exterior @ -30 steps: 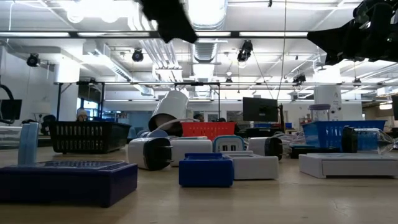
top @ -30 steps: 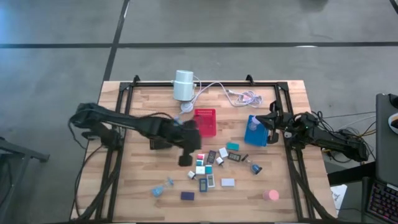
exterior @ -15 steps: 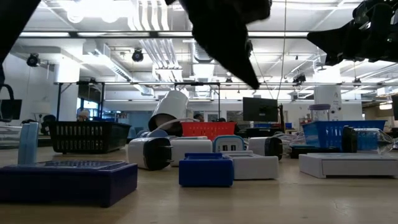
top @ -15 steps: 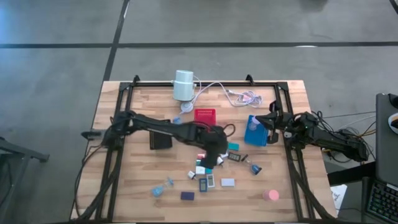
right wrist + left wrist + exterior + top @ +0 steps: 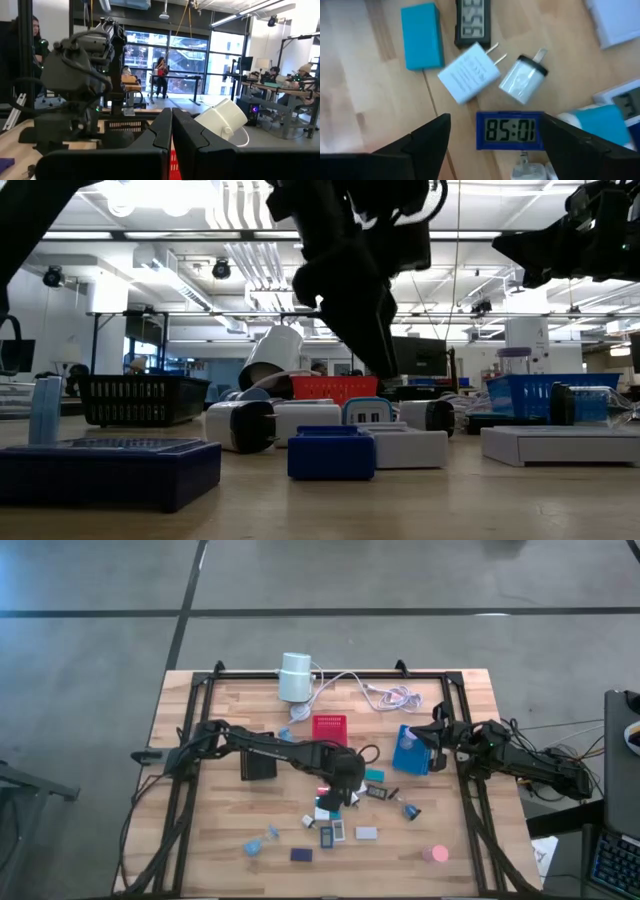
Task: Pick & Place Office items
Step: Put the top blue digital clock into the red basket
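The office items lie scattered mid-table (image 5: pixel 345 815). My left gripper (image 5: pixel 338 788) hangs open just above this cluster, pointing steeply down. In the left wrist view its fingers (image 5: pixel 427 145) stand to either side of a small blue digital clock (image 5: pixel 509 131) without touching it. Beyond the clock lie two white plug adapters (image 5: pixel 470 71) (image 5: pixel 524 79), a teal block (image 5: pixel 422 36) and a black clock (image 5: pixel 472 22), all flat on the wood. My right gripper (image 5: pixel 438 730) waits shut at the table's right edge, held up off the table (image 5: pixel 171 135).
A red tray (image 5: pixel 330 733), a blue tray (image 5: pixel 408 753) and a black tray (image 5: pixel 258 766) stand behind the cluster. A white cylinder (image 5: pixel 295 677) with a cable lies at the far edge. A pink disc (image 5: pixel 434 853) sits near the front right; bare wood shows at the front left.
My left gripper has swung toward the table's right edge and come down, from beside the black tray to just above the cluster of office items, tipping more steeply downward. The items have stayed where they were.
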You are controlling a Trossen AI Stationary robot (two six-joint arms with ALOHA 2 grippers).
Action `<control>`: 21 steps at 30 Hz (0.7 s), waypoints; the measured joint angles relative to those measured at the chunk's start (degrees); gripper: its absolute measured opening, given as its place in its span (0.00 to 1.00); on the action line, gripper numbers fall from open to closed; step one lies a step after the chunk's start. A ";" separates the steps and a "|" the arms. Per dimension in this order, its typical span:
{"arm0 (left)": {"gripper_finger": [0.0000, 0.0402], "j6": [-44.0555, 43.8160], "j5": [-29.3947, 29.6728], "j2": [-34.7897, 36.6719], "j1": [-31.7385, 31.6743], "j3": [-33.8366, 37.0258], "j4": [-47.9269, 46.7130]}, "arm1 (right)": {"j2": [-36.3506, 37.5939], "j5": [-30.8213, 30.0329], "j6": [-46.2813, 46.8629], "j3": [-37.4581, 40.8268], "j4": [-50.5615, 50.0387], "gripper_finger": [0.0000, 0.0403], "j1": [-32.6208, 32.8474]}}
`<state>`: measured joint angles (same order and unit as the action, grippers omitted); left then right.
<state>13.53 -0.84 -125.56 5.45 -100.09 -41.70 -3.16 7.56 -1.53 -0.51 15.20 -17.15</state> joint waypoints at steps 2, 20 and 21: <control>0.79 0.13 0.00 -0.06 -0.02 0.01 0.08 | 0.00 -0.01 0.94 0.00 0.00 0.02 0.00; 0.82 -1.30 -0.48 -3.05 0.85 0.01 -0.88 | -0.33 -0.03 4.21 -0.02 -1.30 0.02 0.00; 0.82 -1.30 -0.68 -3.05 1.01 0.01 -1.21 | -0.33 -0.03 4.21 -0.02 -1.29 0.02 0.00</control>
<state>12.23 -1.52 -128.62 6.46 -100.07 -42.91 -3.49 7.53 2.68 -0.54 13.91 -17.15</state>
